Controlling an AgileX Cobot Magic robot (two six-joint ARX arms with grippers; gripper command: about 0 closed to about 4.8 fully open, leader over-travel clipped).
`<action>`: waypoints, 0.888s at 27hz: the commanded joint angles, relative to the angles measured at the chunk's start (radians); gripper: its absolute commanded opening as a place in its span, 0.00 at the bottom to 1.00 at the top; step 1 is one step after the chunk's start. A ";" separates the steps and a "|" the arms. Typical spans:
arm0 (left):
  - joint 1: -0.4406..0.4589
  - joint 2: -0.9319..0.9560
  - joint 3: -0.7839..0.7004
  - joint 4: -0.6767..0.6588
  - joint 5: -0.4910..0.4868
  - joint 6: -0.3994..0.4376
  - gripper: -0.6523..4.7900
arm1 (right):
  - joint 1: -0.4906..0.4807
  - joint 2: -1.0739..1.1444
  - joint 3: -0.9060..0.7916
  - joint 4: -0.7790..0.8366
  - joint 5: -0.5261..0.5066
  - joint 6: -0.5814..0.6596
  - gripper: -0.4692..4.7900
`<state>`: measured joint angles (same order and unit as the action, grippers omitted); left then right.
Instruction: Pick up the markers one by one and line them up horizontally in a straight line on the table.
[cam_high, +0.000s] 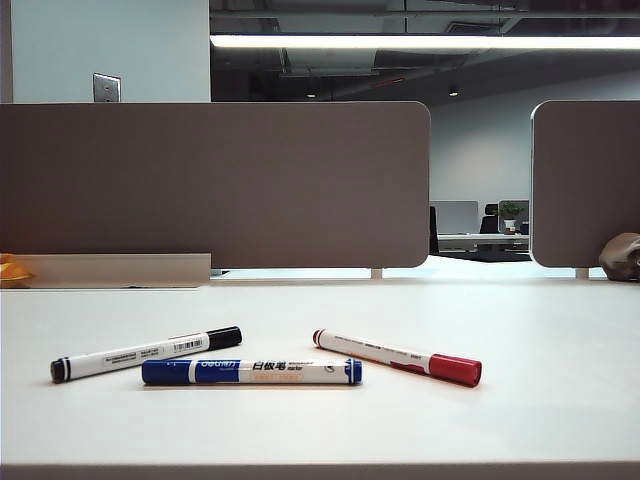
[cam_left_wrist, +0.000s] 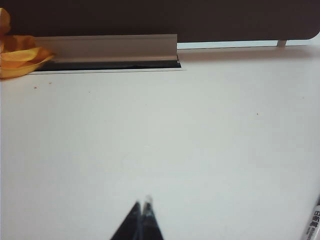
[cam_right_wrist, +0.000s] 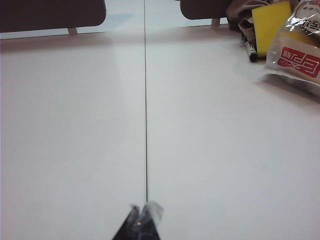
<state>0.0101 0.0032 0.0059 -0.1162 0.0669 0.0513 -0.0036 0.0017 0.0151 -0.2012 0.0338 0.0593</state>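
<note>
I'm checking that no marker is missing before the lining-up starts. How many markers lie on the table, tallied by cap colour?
Black-capped marker: 1
Blue-capped marker: 1
Red-capped marker: 1
Total: 3 markers, all lying on the table, none held.
</note>
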 joint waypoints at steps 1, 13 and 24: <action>0.001 0.002 0.002 0.009 0.000 0.000 0.11 | -0.001 0.000 0.002 -0.005 0.001 0.000 0.09; 0.001 0.002 0.002 0.009 0.000 0.000 0.11 | -0.001 0.000 0.002 -0.004 -0.005 -0.090 0.09; 0.001 0.002 0.019 0.059 0.000 -0.140 0.11 | -0.001 0.000 0.014 0.001 -0.099 0.061 0.09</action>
<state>0.0101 0.0044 0.0078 -0.0963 0.0669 -0.0528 -0.0036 0.0017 0.0166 -0.2035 -0.0086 0.0521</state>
